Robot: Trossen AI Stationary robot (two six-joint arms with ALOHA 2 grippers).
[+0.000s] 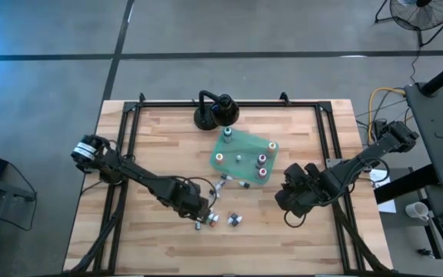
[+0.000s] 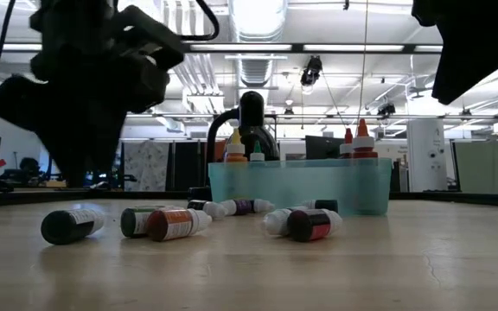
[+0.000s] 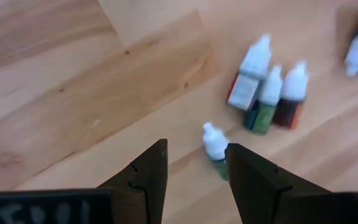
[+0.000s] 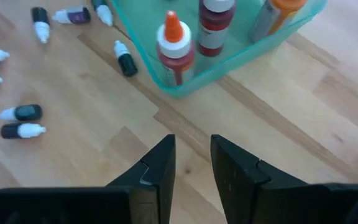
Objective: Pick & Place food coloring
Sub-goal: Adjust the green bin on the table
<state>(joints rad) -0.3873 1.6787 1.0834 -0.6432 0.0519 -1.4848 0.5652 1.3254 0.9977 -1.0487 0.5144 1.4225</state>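
While both arms reach in over the wooden desk (image 1: 160, 138) in the high view, the left pincer (image 1: 201, 218) hangs low just in front of the desk's middle beside a few loose food coloring bottles (image 1: 234, 220), and the right pincer (image 1: 289, 201) waits just off the right side of a clear green tray (image 1: 244, 148) that holds several upright bottles; a black round-based stand (image 1: 215, 112) sits behind the tray. From the low view, bottles lie on their sides across the desk, a red-labelled one (image 2: 178, 224) towards the front and another dark one (image 2: 311, 224) nearer the tray (image 2: 301, 186), whose upright bottles show coloured caps above the rim. Through the left wrist view, the left pincer (image 3: 195, 167) stands spread and empty, with one small green bottle (image 3: 216, 149) lying just ahead between its fingers (image 3: 148, 177) and three more (image 3: 266, 93) lying side by side farther off. Through the right wrist view, the right pincer (image 4: 191, 155) has its fingers nearly together around nothing, short of the tray corner (image 4: 173, 90), where a red bottle with an orange cap (image 4: 176, 53) stands inside.
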